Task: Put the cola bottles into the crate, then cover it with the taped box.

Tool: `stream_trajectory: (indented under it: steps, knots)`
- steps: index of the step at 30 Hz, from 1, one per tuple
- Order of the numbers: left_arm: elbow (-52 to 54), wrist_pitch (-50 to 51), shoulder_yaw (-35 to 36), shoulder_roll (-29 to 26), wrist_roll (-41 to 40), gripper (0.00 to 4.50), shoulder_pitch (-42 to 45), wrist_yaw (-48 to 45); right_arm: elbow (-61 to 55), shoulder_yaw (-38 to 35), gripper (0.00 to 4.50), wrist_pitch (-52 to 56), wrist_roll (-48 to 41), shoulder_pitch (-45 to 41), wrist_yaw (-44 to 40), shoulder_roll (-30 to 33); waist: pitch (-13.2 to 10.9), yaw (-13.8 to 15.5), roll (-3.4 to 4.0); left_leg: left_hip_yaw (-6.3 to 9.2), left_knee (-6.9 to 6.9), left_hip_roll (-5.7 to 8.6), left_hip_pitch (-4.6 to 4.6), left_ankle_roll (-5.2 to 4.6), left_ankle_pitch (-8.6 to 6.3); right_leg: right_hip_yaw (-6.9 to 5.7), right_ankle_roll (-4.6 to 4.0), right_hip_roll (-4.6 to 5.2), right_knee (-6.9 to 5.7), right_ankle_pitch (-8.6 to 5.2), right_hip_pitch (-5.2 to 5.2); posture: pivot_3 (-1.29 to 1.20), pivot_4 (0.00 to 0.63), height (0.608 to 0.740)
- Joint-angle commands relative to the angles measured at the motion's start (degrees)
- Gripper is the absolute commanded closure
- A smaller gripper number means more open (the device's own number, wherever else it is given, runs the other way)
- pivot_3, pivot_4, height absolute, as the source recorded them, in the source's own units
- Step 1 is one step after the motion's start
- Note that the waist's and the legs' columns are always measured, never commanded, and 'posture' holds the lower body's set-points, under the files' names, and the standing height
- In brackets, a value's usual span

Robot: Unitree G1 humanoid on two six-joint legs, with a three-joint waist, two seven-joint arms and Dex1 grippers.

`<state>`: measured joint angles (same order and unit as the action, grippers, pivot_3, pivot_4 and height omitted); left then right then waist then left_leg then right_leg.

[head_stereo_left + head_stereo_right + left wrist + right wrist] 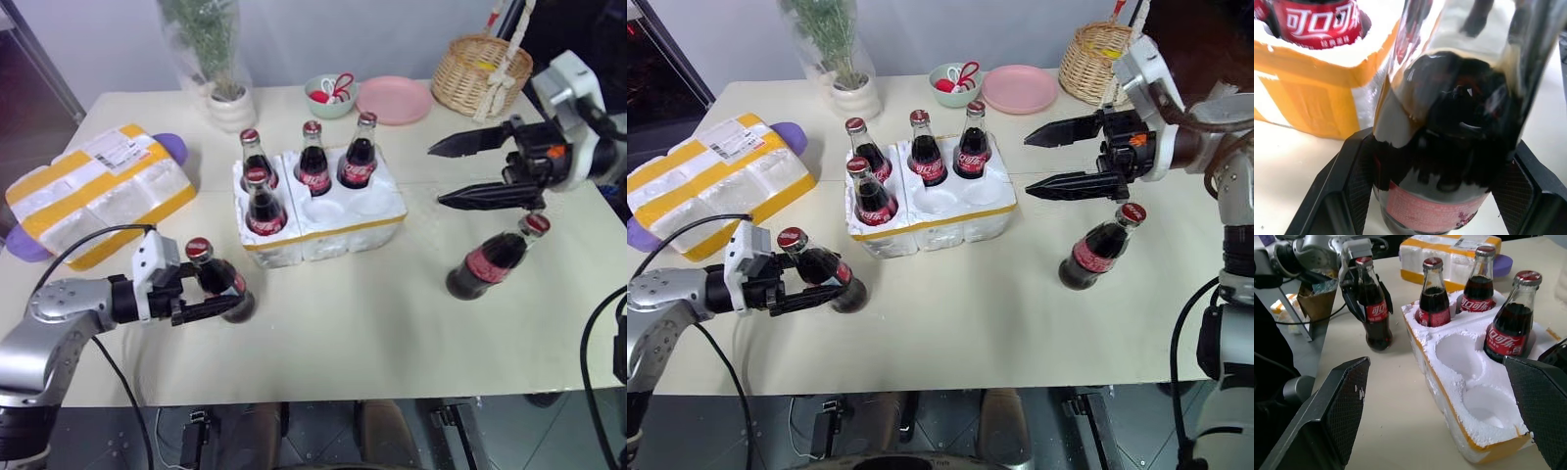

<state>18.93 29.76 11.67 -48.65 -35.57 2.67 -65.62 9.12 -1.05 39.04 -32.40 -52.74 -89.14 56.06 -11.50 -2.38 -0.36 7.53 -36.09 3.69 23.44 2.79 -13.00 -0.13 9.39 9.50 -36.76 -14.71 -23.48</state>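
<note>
Six cola bottles on show, small glass ones, dark inside, red caps and red labels with white script. Four stand in the crate (pixel 323 220), a low rough white foam tray with round wells and a yellow strip along its near edge; two wells sit empty. A fifth bottle (pixel 217 279) stands on the surface to the near left of the crate, and the left gripper (pixel 201 294) has its black fingers against both sides of it. The sixth bottle (pixel 495 257) stands to the right of the crate, with the right gripper (pixel 460 171) hovering above it, jaws wide and empty. The taped box (pixel 98 191), white foam banded in yellow, lies left of the crate.
</note>
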Motion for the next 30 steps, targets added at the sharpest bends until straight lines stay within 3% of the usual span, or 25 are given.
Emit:
stream_trajectory:
  steps: [1, 5, 7, 11, 21, 25, 30]
  knots:
    - [3.6, 3.0, 2.3, -2.2, -5.6, 1.76, 1.4, -2.4, -1.9, -2.6, 0.0, -0.2, -1.4, -0.5, 0.5, 0.6, 0.0, 0.0, 0.0, 0.0, 0.0, 0.0, 0.0, 0.0, 0.0, 0.0, 0.0, 0.0, 0.0, 0.0, 0.0, 0.0, 0.15, 0.737]
    - [3.6, 8.2, 3.2, -3.1, -12.6, 1.76, 8.0, -3.3, -2.2, -2.6, 0.0, -0.2, -1.9, -0.1, 1.2, 0.1, 0.0, 0.3, -0.03, 0.02, -0.02, -0.01, 0.01, 0.0, 0.0, 0.0, 0.0, -0.01, -0.01, 0.0, 0.01, 0.0, 0.15, 0.737]
    - [2.9, 8.9, 1.6, -0.8, -13.8, 1.76, 12.9, -1.0, -2.6, -3.0, 0.0, -0.1, -2.3, 0.3, 1.7, -0.2, 0.0, 0.5, -0.04, 0.02, -0.05, -0.01, 0.01, 0.0, 0.0, -0.01, 0.0, -0.01, 0.0, 0.0, 0.03, 0.0, 0.15, 0.737]
    - [0.2, 9.5, -2.1, 3.4, -12.9, 1.76, 21.9, 1.3, -3.6, -3.6, 0.0, 0.5, -3.1, 1.1, 2.9, -0.6, 0.0, 0.8, -0.06, 0.02, -0.09, 0.01, 0.0, 0.01, 0.01, -0.01, 0.01, -0.02, -0.01, 0.01, 0.05, 0.0, 0.15, 0.737]
    - [-13.0, 13.1, -6.1, 5.8, -13.6, 1.76, 39.9, -4.8, -5.9, -5.7, 0.0, 2.7, -5.1, 2.8, 5.4, -0.2, 0.0, 0.0, -0.08, 0.01, -0.06, 0.0, 0.02, 0.0, 0.01, 0.0, 0.01, -0.04, -0.02, 0.01, 0.02, 0.0, 0.15, 0.737]
    - [-14.1, 13.4, -7.1, 9.6, -13.1, 1.76, 43.4, -4.0, -7.1, -6.5, 0.0, 3.1, -5.7, 4.2, 6.5, -0.3, -0.1, 0.0, -0.1, 0.01, -0.09, 0.0, 0.02, 0.0, 0.01, -0.01, 0.02, -0.04, -0.01, 0.01, 0.04, 0.0, 0.15, 0.737]
    - [-11.8, 9.7, -8.1, 15.1, -7.1, 1.76, 42.8, 5.1, -8.9, -7.7, 0.0, 4.0, -6.9, 5.9, 8.0, -0.1, -0.1, 0.0, -0.11, 0.02, -0.09, 0.0, 0.02, 0.01, 0.01, -0.01, 0.02, -0.04, -0.02, 0.01, 0.04, 0.0, 0.15, 0.737]
